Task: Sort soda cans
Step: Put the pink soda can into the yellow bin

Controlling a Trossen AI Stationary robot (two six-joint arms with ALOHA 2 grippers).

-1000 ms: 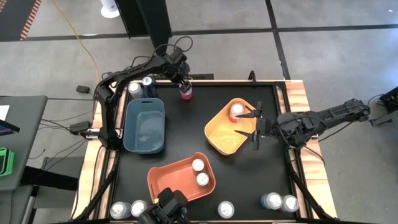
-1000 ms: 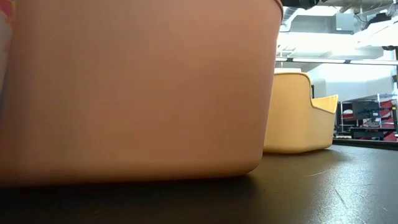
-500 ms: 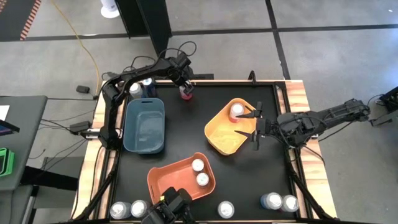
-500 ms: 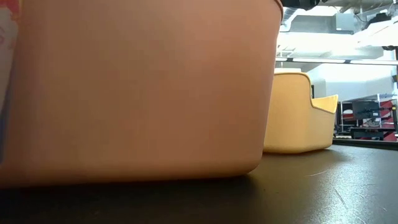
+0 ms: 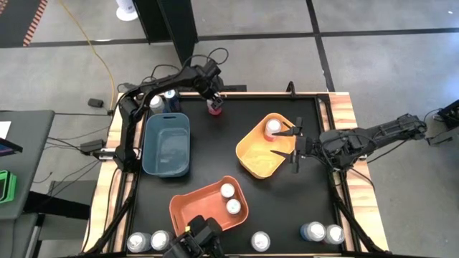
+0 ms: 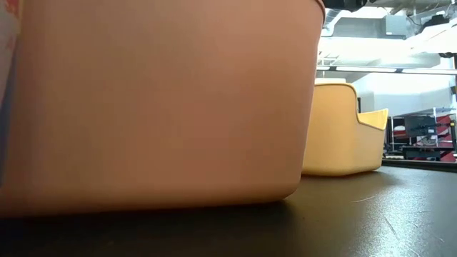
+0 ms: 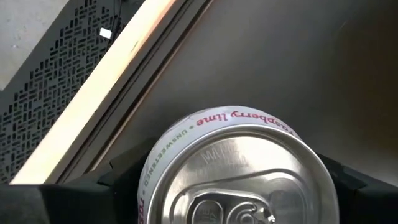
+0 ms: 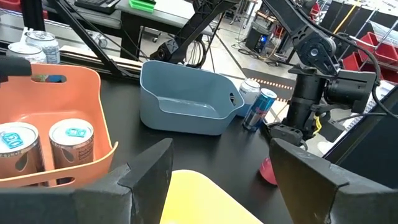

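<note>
The left gripper (image 5: 214,100) straddles an upright pink raspberry-lime soda can with a silver top (image 5: 214,107) near the black table's (image 5: 215,154) far edge, fingers apart on either side; the right gripper (image 5: 295,145) hangs open over the yellow plastic bin (image 5: 251,161)

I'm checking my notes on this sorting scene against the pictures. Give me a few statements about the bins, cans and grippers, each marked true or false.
1. The orange bin holds two cans. True.
2. The blue bin has three cans inside. False: it is empty; two cans stand outside it by the table's far edge.
3. The left gripper is at a pink can near the table's far edge. True; a finger stands on either side of it.
4. The right gripper holds a can. False: it hangs open over the yellow bin, holding nothing.
5. The yellow bin holds one can. True.
</note>
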